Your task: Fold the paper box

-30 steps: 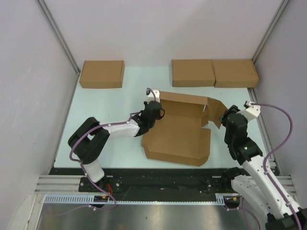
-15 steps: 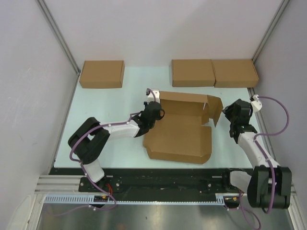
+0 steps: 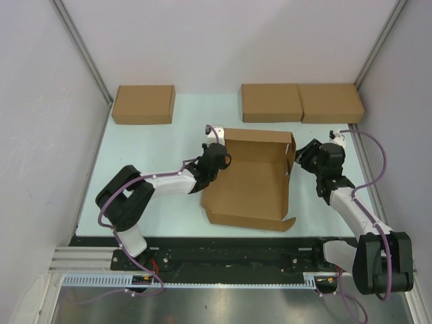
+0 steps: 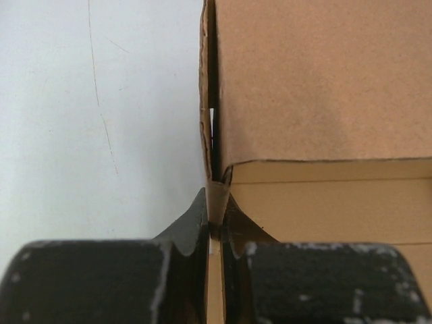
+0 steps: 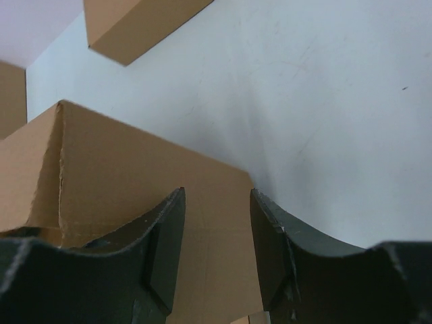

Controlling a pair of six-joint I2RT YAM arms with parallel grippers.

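The plain brown corrugated-cardboard paper box [image 3: 246, 189] lay mid-frame. Its right side flap [image 3: 291, 154], splayed outward a second earlier, stood upright, pushed by the right gripper [image 5: 217, 196], whose jaws were spread. The left gripper [image 4: 216, 226] pinched the left wall [image 4: 209, 135], so the sides looked nearly formed.

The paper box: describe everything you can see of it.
The paper box is plain brown corrugated cardboard, half folded. Its back, left and right walls stand up, and a flat panel lies toward the near edge with a small flap at its near right corner. It rests mid-table on the pale table. The left pincer is shut on the thin edge of its left wall. The right pincer, jaws apart, faces the outside of the right wall; contact cannot be told.
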